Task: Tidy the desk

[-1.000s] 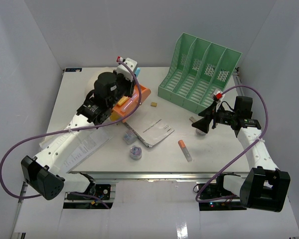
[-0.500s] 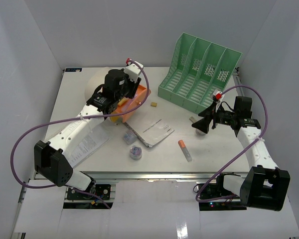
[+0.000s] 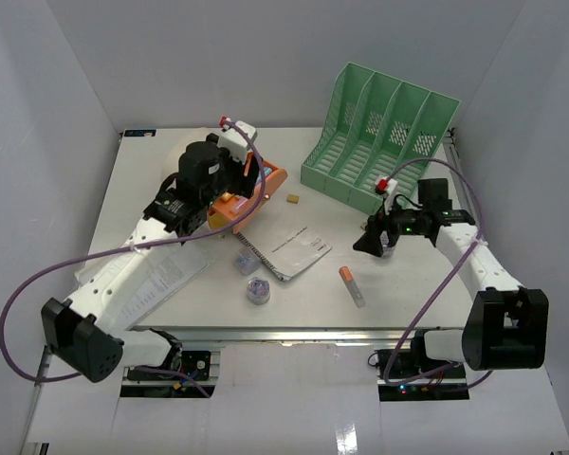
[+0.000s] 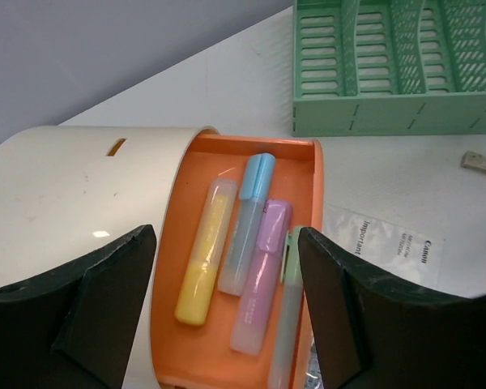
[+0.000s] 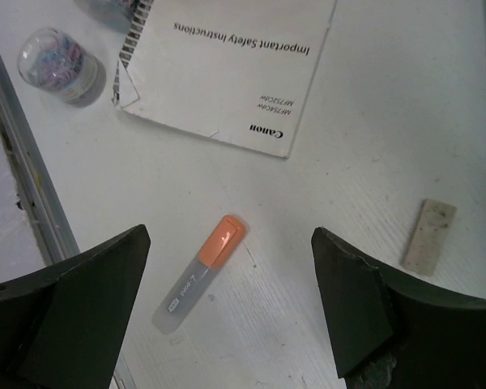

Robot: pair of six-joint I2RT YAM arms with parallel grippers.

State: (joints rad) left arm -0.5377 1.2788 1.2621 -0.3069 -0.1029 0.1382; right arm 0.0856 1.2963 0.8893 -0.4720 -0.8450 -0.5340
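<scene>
The desk (image 3: 408, 294) is a white tabletop with a metal rail along its front. My left gripper (image 3: 229, 196) hangs open over the orange drawer (image 4: 304, 174) of a cream box (image 4: 73, 194). Nothing is between its fingers (image 4: 225, 271). In the drawer lie a yellow highlighter (image 4: 201, 255), a blue one (image 4: 245, 223) and a purple one (image 4: 261, 275). A green one (image 4: 288, 312) rests along the drawer's right wall. My right gripper (image 3: 372, 239) stands open above an orange-capped highlighter (image 5: 201, 271) that lies on the desk (image 3: 352, 285), apart from both fingers.
A mint-green file rack (image 3: 379, 137) stands at the back right. A Canon booklet (image 3: 286, 249), a jar of clips (image 3: 258, 291) and a small clear item (image 3: 244, 261) lie mid-desk. A beige eraser (image 5: 429, 235) is near my right gripper. A paper sheet (image 3: 156, 275) lies at the left.
My left gripper has opened wide over the drawer, and its arm has shifted slightly. My right gripper has moved left, nearer the orange-capped highlighter.
</scene>
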